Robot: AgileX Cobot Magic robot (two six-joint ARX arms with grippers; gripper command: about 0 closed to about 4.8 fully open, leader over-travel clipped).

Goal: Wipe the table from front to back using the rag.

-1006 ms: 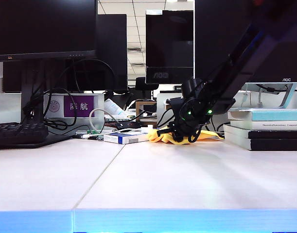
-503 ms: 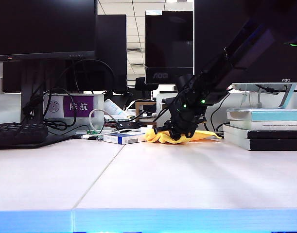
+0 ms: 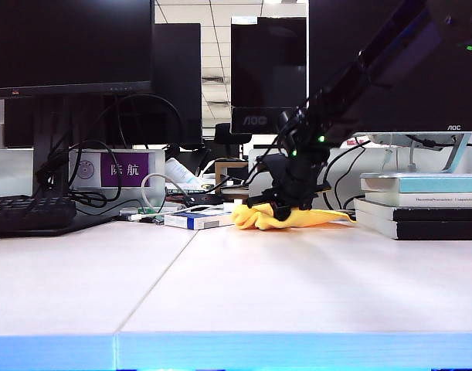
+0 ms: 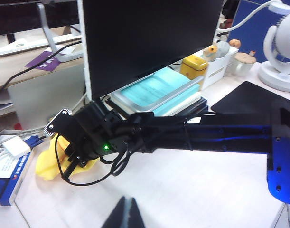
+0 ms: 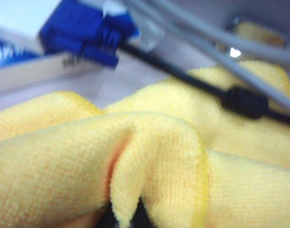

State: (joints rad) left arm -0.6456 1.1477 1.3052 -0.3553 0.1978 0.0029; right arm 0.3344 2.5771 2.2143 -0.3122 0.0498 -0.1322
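**Right gripper clamped on rag at back of table**

The rag [image 3: 286, 218] lay bunched at the far side of the table [image 3: 243, 286], beside a white-and-blue box [image 3: 195, 219] and a stack of books [image 3: 421, 205]. The right gripper [image 3: 280, 210] pinched a fold of it. The left gripper [image 4: 125, 213] hung clenched and empty above the table, well apart from the rag.

The right gripper [image 3: 282, 209] is angled diagonally downward at the far side of the desk, its jaws pinched together on a bunched yellow fold. The right arm [image 4: 201, 135] is stretched out long behind it. The left gripper [image 4: 125, 216] is held aloft, fingers pressed together.
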